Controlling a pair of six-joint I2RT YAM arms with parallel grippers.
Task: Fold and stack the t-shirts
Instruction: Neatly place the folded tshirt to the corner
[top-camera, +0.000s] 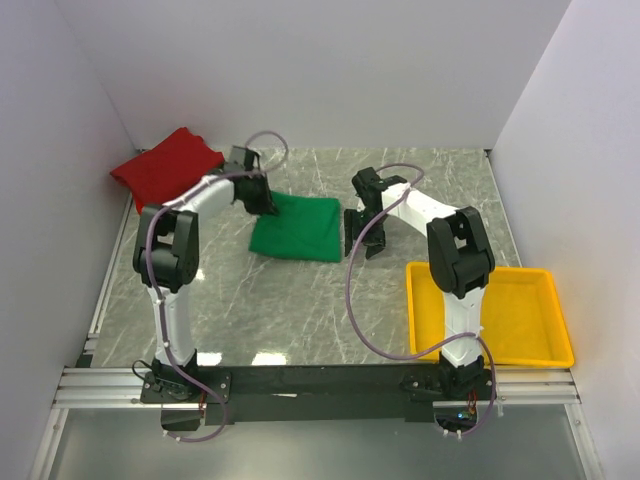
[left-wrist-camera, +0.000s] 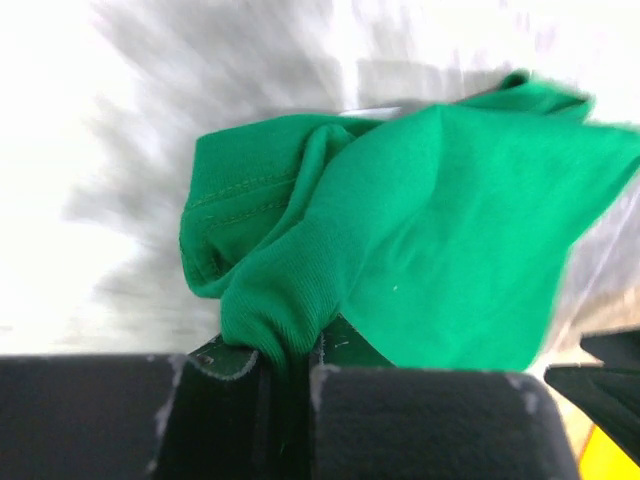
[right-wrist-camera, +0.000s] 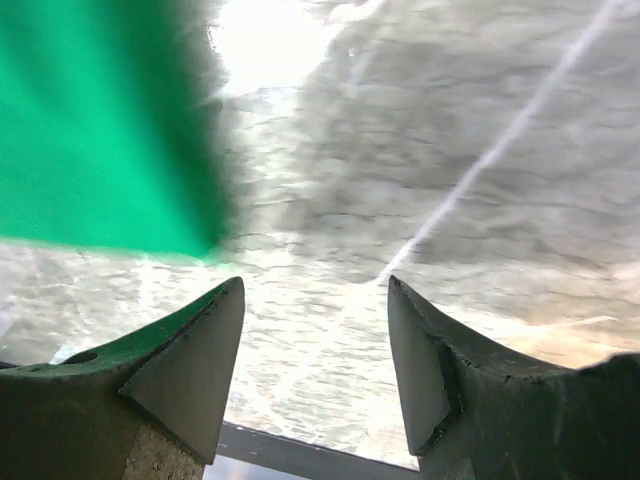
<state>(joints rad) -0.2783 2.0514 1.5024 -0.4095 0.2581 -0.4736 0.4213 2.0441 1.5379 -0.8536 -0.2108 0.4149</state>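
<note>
The green t-shirt (top-camera: 297, 228) lies folded in the middle of the table (top-camera: 300, 300), its left corner pinched tight by the left gripper (top-camera: 265, 207), while the right gripper (top-camera: 361, 243) stands wide and holds nothing just beside it, and the red t-shirt (top-camera: 165, 165) sits bunched far left.

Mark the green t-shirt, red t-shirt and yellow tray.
green t-shirt (top-camera: 297, 228): top view, middle of the folded cloth.
red t-shirt (top-camera: 160, 165): top view, middle of the crumpled heap.
yellow tray (top-camera: 522, 318): top view, bare floor.
</note>
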